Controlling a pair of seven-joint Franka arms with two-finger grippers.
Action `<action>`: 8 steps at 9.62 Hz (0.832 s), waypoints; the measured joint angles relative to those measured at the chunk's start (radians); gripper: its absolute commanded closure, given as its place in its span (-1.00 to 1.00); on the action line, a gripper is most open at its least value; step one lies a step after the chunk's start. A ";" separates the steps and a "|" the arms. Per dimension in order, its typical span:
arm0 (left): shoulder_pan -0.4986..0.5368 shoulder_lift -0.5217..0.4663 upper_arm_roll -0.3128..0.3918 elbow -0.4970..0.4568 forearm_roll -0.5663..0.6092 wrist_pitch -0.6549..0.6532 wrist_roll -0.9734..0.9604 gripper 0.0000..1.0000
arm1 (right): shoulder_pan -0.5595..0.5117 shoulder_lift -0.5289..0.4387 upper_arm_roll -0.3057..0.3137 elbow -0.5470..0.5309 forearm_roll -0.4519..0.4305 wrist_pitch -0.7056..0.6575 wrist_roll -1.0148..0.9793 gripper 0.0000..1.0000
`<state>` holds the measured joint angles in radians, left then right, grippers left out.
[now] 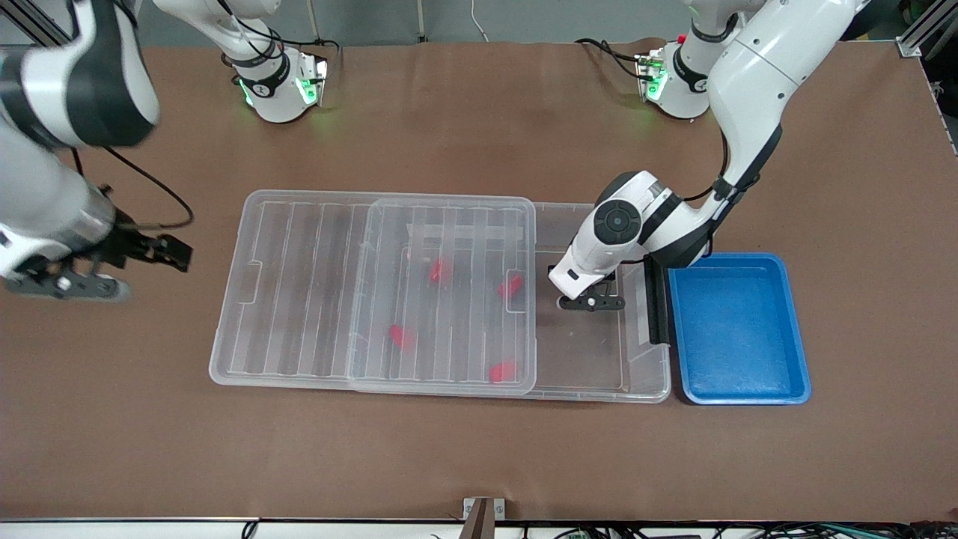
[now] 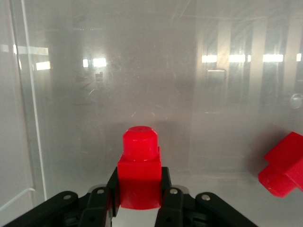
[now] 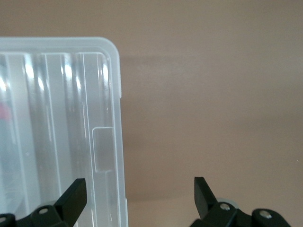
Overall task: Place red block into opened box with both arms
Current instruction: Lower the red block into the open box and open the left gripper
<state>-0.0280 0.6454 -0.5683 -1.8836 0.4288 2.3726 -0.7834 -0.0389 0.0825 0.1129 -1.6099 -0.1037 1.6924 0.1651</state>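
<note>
Front view: left gripper (image 1: 591,302) is down inside the uncovered end of the opened box (image 1: 599,389), toward the left arm's end of the table, next to the black clip (image 1: 657,303). Judged step: delivery of a block into the box, release not yet done. Ribbed lid (image 1: 299,284) lies slid over the rest of the box and overhangs toward the right arm's end; four red blocks (image 1: 441,270) show through it. Blue tray (image 1: 737,329) beside the box holds nothing visible. Right gripper (image 1: 112,266) hangs over bare table just off the lid's end; that arm is moving.

Left wrist view: fingers (image 2: 165,198) clamp tight on the red block (image 2: 138,165), stub pointing away from the palm, box floor just ahead of the tips. Another block (image 2: 282,165) lies off to one side of the fingers, apart from them. Next move probably calls for parting the fingers, then lifting straight out clear of the lid edge.

Right wrist view: right fingers (image 3: 75,196) spread wide, nothing between them; lid corner (image 3: 106,47) sits ahead of one fingertip, bare table ahead of the other.
</note>
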 measured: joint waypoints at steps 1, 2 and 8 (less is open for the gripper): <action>0.000 0.003 0.000 0.002 0.014 0.000 -0.003 -0.99 | -0.001 -0.056 -0.031 0.003 0.021 -0.041 -0.028 -1.00; 0.000 0.003 0.000 0.006 0.024 0.000 -0.004 -1.00 | -0.001 -0.103 -0.074 0.006 0.055 -0.097 -0.076 -1.00; 0.025 -0.217 -0.009 0.179 0.017 -0.295 -0.003 -1.00 | -0.002 -0.175 -0.199 0.015 0.109 -0.195 -0.217 -1.00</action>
<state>-0.0025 0.4284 -0.5777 -1.7049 0.4461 2.0779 -0.7867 -0.0413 -0.0924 -0.0860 -1.5953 0.0056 1.4973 -0.0517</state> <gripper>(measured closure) 0.000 0.000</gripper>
